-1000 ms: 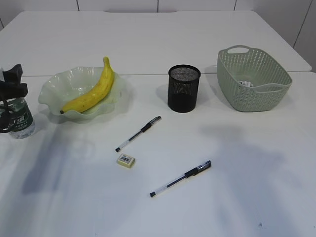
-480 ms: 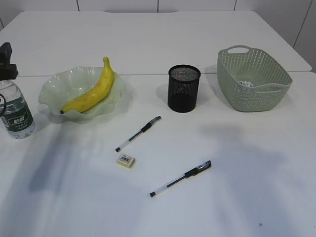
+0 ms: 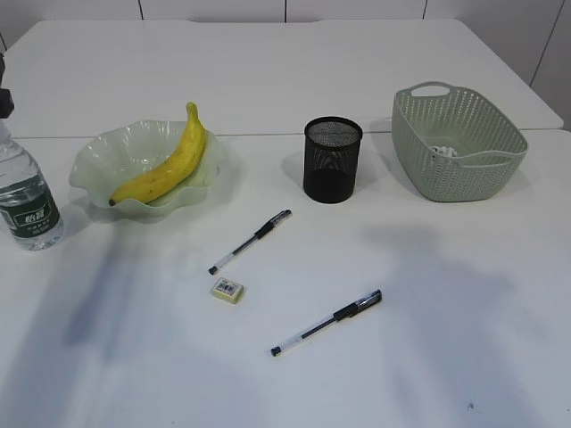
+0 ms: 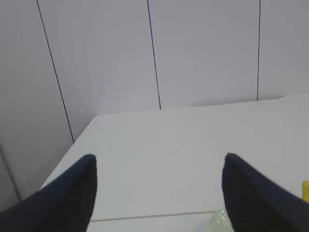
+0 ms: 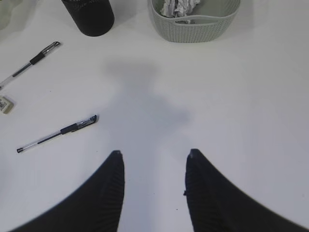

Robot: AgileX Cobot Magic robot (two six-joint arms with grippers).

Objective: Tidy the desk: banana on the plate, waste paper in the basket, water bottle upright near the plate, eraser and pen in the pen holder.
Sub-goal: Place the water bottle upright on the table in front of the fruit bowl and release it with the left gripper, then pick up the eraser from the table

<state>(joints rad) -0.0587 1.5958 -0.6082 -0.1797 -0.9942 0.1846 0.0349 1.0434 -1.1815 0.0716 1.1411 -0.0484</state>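
The banana lies in the pale green plate. Left of the plate, the water bottle stands upright. Crumpled waste paper sits in the green basket. Two pens and the eraser lie on the table in front of the black mesh pen holder. My left gripper is open and empty, raised and facing the far table edge and wall. Only a dark sliver of it shows at the exterior view's left edge. My right gripper hangs open and empty over bare table, right of the nearer pen.
The table is white, with a seam running across behind the plate and basket. The plate's rim and a bit of banana peek into the left wrist view's lower right corner. Arm shadows fall on the table front.
My left gripper has let go of the water bottle and risen up and to the left, almost out of the exterior view. The bottle stays upright. Nothing else moved.
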